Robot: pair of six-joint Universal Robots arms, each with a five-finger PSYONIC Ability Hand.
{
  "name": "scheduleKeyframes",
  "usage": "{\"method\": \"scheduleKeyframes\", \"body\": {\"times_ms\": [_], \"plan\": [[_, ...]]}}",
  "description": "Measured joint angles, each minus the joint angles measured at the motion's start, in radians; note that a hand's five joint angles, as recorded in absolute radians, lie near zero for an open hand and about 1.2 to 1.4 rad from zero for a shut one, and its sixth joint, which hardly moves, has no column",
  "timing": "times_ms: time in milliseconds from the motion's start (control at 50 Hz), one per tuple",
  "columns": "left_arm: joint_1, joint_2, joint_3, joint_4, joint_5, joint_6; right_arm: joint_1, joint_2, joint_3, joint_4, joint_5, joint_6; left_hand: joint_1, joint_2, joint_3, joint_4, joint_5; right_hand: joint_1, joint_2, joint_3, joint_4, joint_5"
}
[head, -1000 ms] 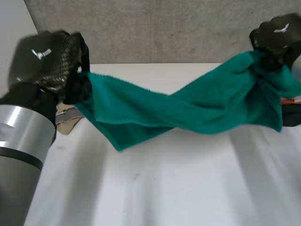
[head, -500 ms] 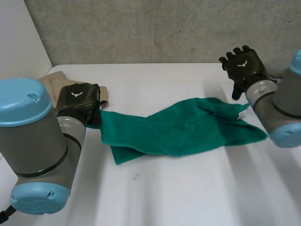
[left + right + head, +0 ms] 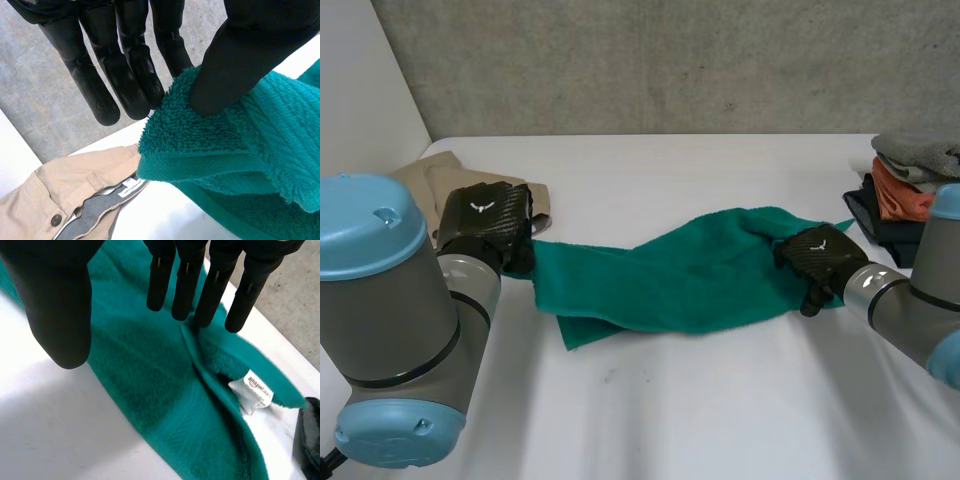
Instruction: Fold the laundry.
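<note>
A green towel [image 3: 690, 280] lies twisted across the white table [image 3: 670, 420], running from one hand to the other. My left hand [image 3: 485, 222] holds its left end. In the left wrist view the thumb [image 3: 240, 55] pinches the towel's [image 3: 260, 150] thick edge against the fingers. My right hand [image 3: 817, 255] is low over the towel's right end. In the right wrist view its fingers [image 3: 187, 280] are straight and the thumb stands apart, with the towel [image 3: 165, 390] flat beneath the palm and a white label [image 3: 256, 392] past the fingertips.
Beige trousers [image 3: 440, 180] lie just behind my left hand, also under the towel's edge in the left wrist view [image 3: 60, 200]. A stack of folded clothes [image 3: 905, 190] sits at the table's right edge. A concrete wall rises behind the table.
The towel, held stretched in the air by both hands, has come down onto the table. My right hand let go, lifted away, then dropped back over the towel's right end.
</note>
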Motion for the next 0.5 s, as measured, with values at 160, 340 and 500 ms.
{"method": "scheduleKeyframes", "body": {"times_ms": [160,340,500], "plan": [[0.003,0.000,-0.002,-0.001,0.000,0.000,-0.006,0.092,-0.057,-0.035,0.028,-0.058,0.000,0.000,0.000,0.000,0.000,0.273,0.261,0.251,0.252,0.239],[0.003,0.014,-0.005,-0.002,0.000,0.001,-0.030,0.095,-0.074,-0.086,0.090,-0.069,0.000,0.000,0.000,0.000,0.000,0.557,0.615,0.621,0.630,0.578],[0.000,0.129,0.010,-0.038,0.004,0.013,-0.077,-0.180,-0.067,0.022,0.109,-0.077,0.000,0.000,0.000,0.000,0.000,0.557,0.616,0.621,0.634,0.578]]}}
